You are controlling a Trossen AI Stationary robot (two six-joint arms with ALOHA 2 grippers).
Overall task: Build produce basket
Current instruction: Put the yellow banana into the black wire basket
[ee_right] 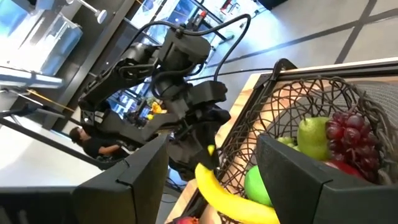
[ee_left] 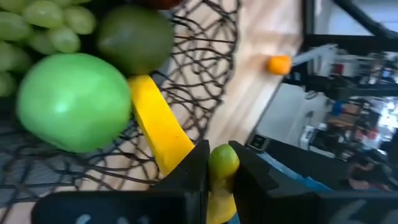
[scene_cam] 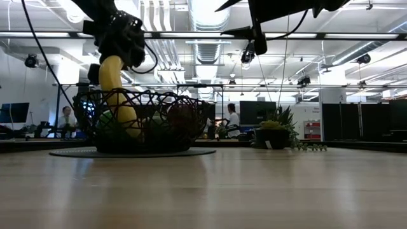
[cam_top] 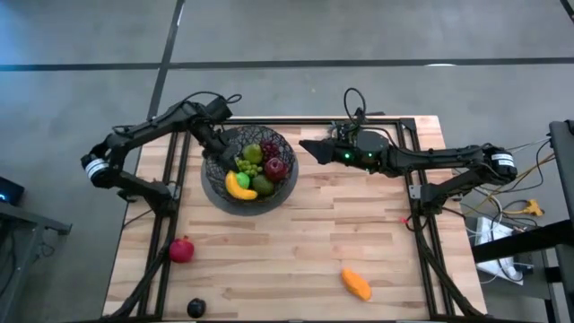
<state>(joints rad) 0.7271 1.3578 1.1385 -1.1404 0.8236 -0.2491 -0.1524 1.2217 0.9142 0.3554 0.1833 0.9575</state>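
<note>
Your basket (cam_top: pixel 250 170) sat on a grey disc (cam_top: pixel 213 190) at the far left-centre of the counter (cam_top: pixel 296 242). Inside lay a banana (cam_top: pixel 236 185), a green apple (cam_top: pixel 243 178), green grapes (cam_top: pixel 253 167), purple grapes (cam_top: pixel 270 147), a red apple (cam_top: pixel 277 167), a pear-like green fruit (cam_top: pixel 253 152) and an avocado (cam_top: pixel 263 186).

Your left claw (ee_left: pixel 219 180) was over the basket's left rim, clenched on the banana's greenish stem end. From table height the banana (scene_cam: pixel 118 95) stood steeply, its lower end down among the wires.

Your right claw (cam_top: pixel 309 149) hovered just to the right of the basket, above the counter, fingers apart and grasping nothing.

Outside the basket you had a red fruit (cam_top: pixel 182 249) near the left edge, a dark plum (cam_top: pixel 195 308) at the near left corner, and an orange piece (cam_top: pixel 356 283) near the front right, all well apart from the basket.

A small plant (scene_cam: pixel 280 135) stood beyond the counter, and people sat in the room behind.
</note>
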